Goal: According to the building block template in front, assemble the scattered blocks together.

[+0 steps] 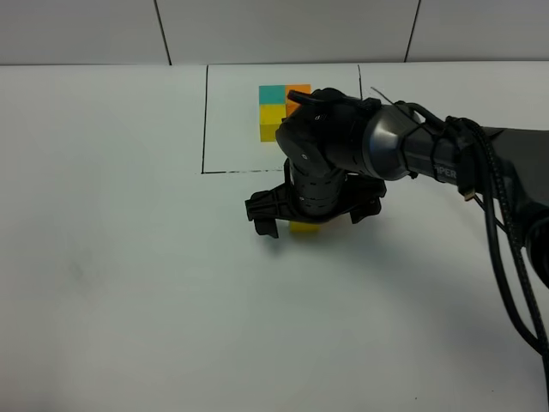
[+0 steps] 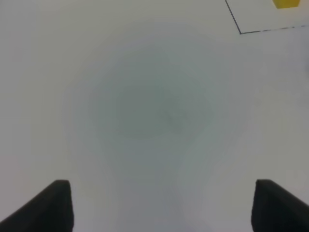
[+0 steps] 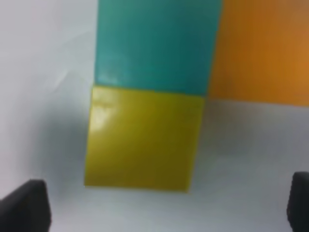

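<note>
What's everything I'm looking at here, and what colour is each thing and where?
Template cubes: three, teal, orange, yellow, joined in an L inside the black frame, far side of table.
Black frame: one, thin drawn rectangle on the table.
Loose cubes: three, teal, orange, yellow, touching in an L under the right gripper, just outside the frame.
Table: one, white.
Right gripper: black, open, directly over the loose cubes.
Left gripper: black fingertips, open, over bare table.

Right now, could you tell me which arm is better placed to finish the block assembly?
Probably the right: its open end effector hangs directly over the yellow block, which touches the teal block. The left end effector faces bare table.
</note>
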### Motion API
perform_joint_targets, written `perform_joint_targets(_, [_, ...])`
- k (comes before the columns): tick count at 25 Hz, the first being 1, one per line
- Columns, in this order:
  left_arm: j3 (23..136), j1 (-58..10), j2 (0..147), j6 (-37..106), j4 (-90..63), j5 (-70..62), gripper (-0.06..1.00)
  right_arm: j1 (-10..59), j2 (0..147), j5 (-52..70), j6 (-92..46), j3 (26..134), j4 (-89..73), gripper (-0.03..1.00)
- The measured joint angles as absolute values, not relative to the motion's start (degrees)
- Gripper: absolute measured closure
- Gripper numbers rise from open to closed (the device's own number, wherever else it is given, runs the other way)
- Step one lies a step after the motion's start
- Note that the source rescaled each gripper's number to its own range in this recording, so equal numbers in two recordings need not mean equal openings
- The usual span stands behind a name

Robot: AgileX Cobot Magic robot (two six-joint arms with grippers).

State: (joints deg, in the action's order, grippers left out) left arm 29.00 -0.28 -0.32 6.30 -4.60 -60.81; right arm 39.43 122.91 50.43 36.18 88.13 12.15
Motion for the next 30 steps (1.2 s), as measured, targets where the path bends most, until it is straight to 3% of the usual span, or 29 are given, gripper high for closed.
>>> perform_joint_targets(11, [29.0,-0.28,-0.32,6.3,-4.6,-60.81,0.12,26.62,113.85,52.63,19.86,83.54,6.95,-0.03])
perform_joint_targets(23, [29.0,-0.28,-0.32,6.3,-4.6,-60.81,0.12,0.62,111.95,57.17,0.0,82.01,-6.21,-0.03])
perform_joint_targets(30, [29.0,-0.28,-0.32,6.3,-4.6,-60.81,0.12,-2.45,110.86,60.74,-3.08,80.88,-5.01,-0.03])
